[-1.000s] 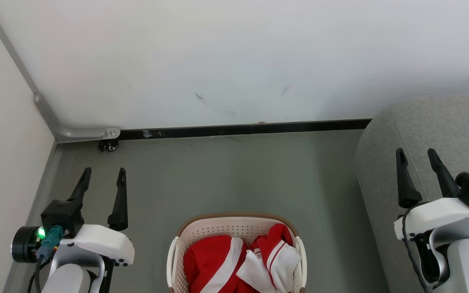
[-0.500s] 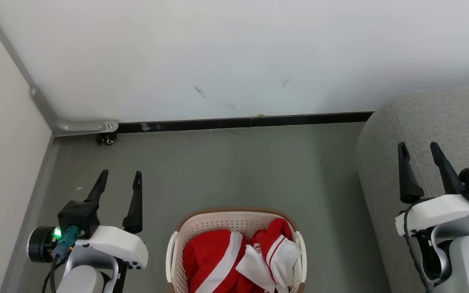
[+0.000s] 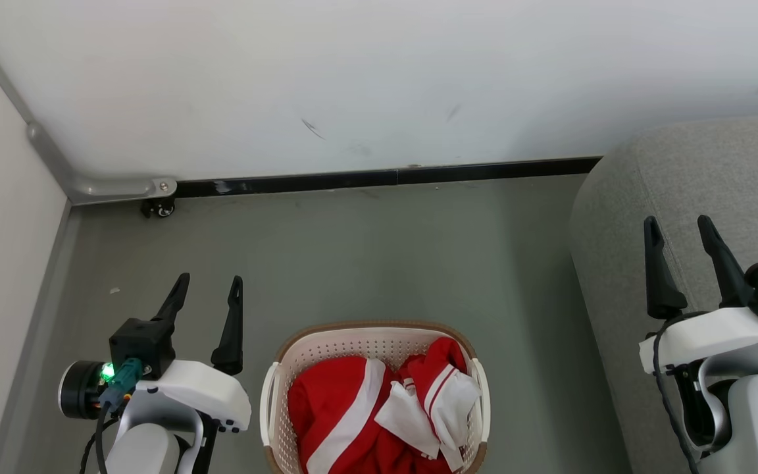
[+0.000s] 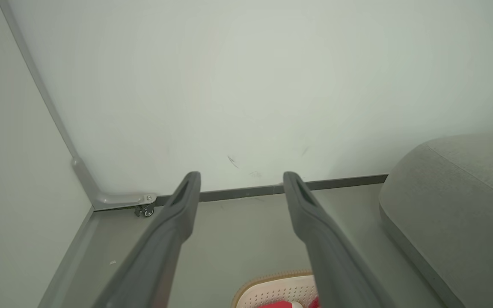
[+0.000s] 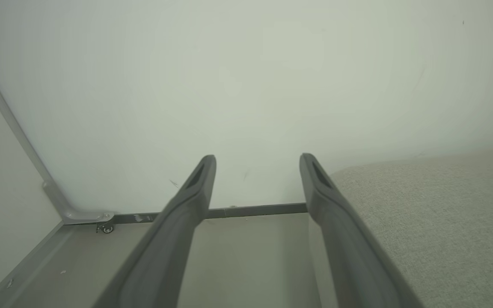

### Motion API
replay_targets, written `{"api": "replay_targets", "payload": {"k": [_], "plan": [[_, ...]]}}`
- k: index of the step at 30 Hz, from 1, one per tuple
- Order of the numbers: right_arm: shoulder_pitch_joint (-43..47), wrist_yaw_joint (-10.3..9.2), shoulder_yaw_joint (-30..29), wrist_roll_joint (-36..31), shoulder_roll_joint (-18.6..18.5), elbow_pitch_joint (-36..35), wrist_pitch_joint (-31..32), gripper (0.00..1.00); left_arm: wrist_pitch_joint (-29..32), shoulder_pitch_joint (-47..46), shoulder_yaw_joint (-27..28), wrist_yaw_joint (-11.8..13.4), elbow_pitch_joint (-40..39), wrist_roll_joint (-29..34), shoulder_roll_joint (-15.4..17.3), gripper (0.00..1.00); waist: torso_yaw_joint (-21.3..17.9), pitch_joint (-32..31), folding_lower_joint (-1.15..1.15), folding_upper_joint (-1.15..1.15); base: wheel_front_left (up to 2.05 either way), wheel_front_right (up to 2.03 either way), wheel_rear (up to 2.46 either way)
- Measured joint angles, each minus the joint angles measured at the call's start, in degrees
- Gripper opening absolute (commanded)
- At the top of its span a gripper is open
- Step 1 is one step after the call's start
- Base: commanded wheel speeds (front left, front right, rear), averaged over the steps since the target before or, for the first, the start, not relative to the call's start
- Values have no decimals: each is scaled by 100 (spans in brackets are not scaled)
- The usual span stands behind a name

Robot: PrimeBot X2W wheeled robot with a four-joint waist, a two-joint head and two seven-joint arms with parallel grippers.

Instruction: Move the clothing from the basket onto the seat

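Observation:
The cream basket (image 3: 272, 388) with a brown rim stands on the floor at the bottom centre of the head view, holding red and white clothing (image 3: 379, 415). Its far rim (image 4: 268, 280) peeks in at the bottom of the left wrist view. The grey seat (image 3: 701, 191) fills the right side and shows as the seat (image 4: 456, 192) and the seat (image 5: 435, 222) in the wrist views. My left gripper (image 3: 211, 289) hangs open over the floor left of the basket, empty; the same left gripper (image 4: 242, 177) points at the wall. My right gripper (image 3: 678, 227) is open and empty above the seat, as the right gripper (image 5: 257, 160) confirms.
A white wall (image 3: 379, 79) with a dark skirting strip (image 3: 385, 178) closes the far side. A second wall and a grey metal bracket (image 3: 116, 189) with a small caster (image 3: 157, 209) form the left corner. Grey floor (image 3: 385, 257) lies between basket and wall.
The head camera has tilted, so the whole scene sits higher and more of the basket shows. My left gripper has moved to the right, nearer the basket. Both grippers stay open.

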Motion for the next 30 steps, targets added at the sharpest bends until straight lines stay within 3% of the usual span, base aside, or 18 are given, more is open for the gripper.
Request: {"api": "replay_targets", "payload": {"k": [30], "plan": [[-347, 0, 40, -73, -3, -676, 43, 100, -1, -460, -183, -75, 570, 4, -264, 100, -247, 703, 0, 0, 0, 0, 0]]}}
